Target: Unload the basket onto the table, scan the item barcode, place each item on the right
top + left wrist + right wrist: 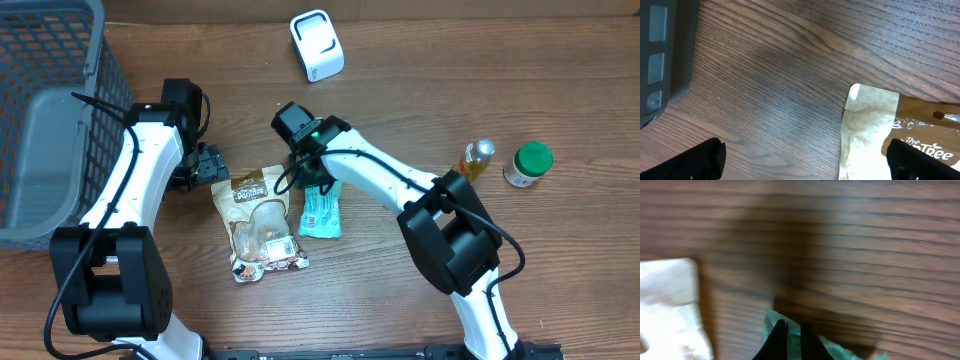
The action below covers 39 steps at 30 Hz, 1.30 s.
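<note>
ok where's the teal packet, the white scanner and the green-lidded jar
teal packet [322, 214], overhead view, middle of the wrapper
white scanner [317, 45], overhead view, its top face
green-lidded jar [534, 157], overhead view, on the lid

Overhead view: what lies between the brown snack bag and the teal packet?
Only a narrow strip of bare table separates the snack bag from the teal packet, seen overhead.

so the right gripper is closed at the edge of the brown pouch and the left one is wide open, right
Not the brown pouch. The right wrist view shows the right gripper closed at the edge of the teal packet, which lies beside the brown pouch. The left gripper is wide open, as you said.
</note>
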Each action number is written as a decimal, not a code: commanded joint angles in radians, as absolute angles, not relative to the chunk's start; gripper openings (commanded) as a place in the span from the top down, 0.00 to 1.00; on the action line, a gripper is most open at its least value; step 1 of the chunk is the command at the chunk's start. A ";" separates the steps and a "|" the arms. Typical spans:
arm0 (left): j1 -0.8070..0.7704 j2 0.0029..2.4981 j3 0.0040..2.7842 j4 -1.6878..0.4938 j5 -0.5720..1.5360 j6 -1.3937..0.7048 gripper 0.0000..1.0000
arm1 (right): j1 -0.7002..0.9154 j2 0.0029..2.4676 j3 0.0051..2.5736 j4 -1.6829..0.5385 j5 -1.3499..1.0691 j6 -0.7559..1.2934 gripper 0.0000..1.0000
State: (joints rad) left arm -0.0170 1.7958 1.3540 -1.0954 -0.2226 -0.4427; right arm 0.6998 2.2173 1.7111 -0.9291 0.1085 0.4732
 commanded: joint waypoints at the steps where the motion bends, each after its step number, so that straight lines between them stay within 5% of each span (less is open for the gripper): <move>1: -0.014 1.806 1.354 -1.094 -0.243 -0.450 0.00 | 0.653 2.231 1.723 -0.955 0.146 0.553 0.91; 11: -0.014 1.806 1.354 -1.094 -0.243 -0.450 0.00 | 0.575 2.160 1.792 -1.068 0.058 0.552 0.85; 14: -0.014 1.806 1.354 -1.094 -0.243 -0.450 0.00 | 0.574 2.131 1.814 -1.071 0.059 0.516 0.59; 17: -0.014 1.806 1.354 -1.094 -0.243 -0.450 0.01 | 0.569 2.126 1.815 -1.046 0.059 0.516 0.48; 39: -0.014 1.806 1.354 -1.094 -0.243 -0.450 0.01 | 0.563 2.157 1.753 -1.045 0.043 0.517 0.40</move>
State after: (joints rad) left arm -0.0170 1.7958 1.3540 -1.0954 -0.2226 -0.4427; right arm 0.5636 2.1651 1.7733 -1.0466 0.0483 0.5201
